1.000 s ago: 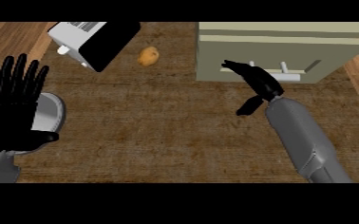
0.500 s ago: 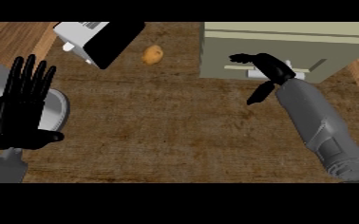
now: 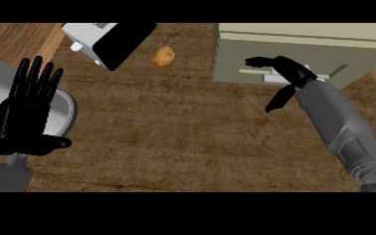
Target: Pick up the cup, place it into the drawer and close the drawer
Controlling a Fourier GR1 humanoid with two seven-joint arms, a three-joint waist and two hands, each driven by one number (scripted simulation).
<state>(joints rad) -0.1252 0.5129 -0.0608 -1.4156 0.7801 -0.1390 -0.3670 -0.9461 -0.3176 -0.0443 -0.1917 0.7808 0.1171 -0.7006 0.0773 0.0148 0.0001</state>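
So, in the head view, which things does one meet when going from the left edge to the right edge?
Left robot hand, resting open at the left edge → toaster → potato → drawer unit → right robot hand, reaching over the drawer front.

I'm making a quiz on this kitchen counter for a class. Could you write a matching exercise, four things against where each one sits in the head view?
Things:
1. left hand
2. right hand
3. potato
4. toaster

Places:
A. upper left, tilted, with a black side
B. over the front of the drawer unit, at its white handle
C. left edge, open, fingers up
D. on the counter between toaster and drawer unit

Pairs: 1-C, 2-B, 3-D, 4-A
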